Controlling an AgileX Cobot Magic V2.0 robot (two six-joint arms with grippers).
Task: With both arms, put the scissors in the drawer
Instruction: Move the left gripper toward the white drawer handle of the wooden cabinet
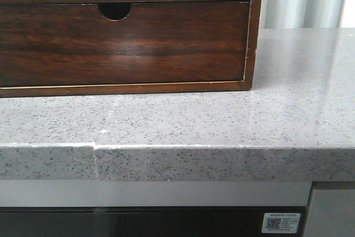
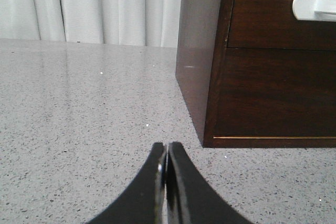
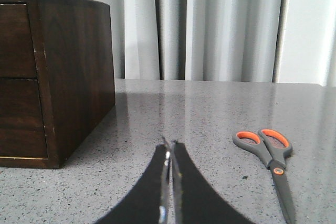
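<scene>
On counter (image 3: 220, 103) | scissors (image 3: 270, 163) flat | handles toward curtain (image 3: 210, 24)

A speckled grey stone countertop (image 1: 222, 131) carries a dark wood cabinet (image 3: 73, 72), whose lower drawer front (image 1: 122, 43) has a half-round finger notch, before pale pleated curtains (image 3: 210, 24).

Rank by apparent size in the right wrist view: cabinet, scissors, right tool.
1. Cabinet, largest.
2. Right tool, shut, though nearness to the camera inflates it.
3. Scissors, smallest.
</scene>
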